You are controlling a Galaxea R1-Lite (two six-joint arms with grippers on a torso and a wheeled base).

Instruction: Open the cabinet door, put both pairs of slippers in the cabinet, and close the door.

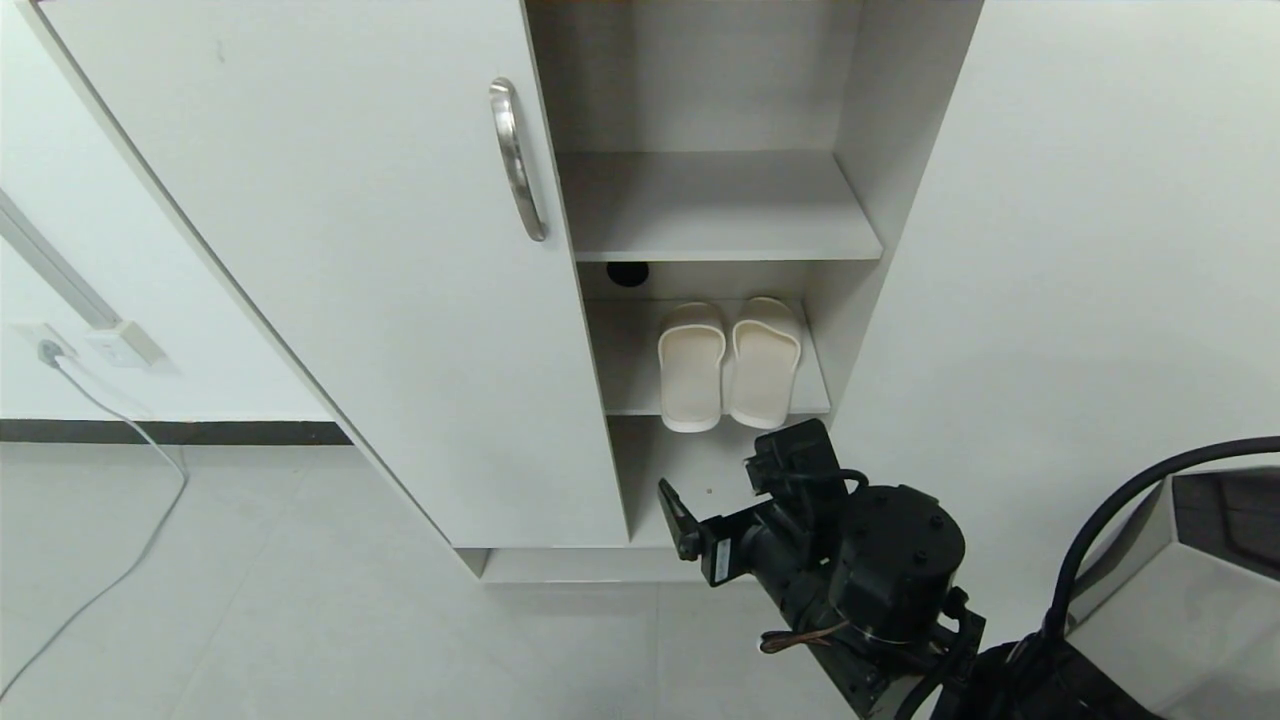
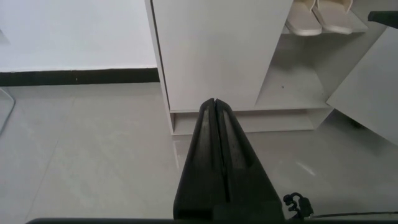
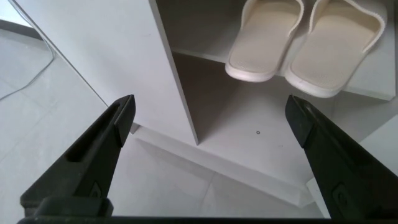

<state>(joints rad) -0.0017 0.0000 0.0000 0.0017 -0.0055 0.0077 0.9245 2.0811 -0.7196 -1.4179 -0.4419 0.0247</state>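
1. Slippers (image 1: 690, 370): one pair, side by side on mid shelf (image 1: 620, 385) in cabinet (image 1: 700, 90); door (image 1: 1080, 250) open.
2. R gripper (image 3: 210, 106): jaws wide, empty, before lower compartment.
3. L gripper (image 2: 214, 106): jaws closed, above floor (image 2: 93, 155).

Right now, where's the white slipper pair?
Head view, right of centre: the slippers sit side by side on the middle shelf of the open cabinet, right of the handled door, slightly overhanging the shelf's front edge.
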